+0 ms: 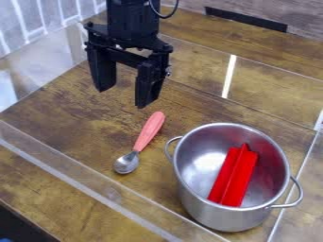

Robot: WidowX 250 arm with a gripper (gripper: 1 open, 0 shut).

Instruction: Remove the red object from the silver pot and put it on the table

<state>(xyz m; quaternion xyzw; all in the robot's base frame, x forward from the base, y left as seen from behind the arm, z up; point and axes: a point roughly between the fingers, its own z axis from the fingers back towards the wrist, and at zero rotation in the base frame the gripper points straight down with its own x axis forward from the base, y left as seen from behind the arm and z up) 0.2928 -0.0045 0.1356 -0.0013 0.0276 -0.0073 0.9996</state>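
Note:
The red object [236, 175], a long grooved block, leans inside the silver pot [202, 203] at the lower right, one end against the far wall. My gripper [124, 88] hangs pointing down above the table [63, 142], up and to the left of the pot, well apart from it. Its black fingers are open with nothing between them.
A metal spoon [140, 144] with a pinkish-red handle lies on the wood just left of the pot. Clear acrylic walls [76, 184] run along the table's front and left edges and the back.

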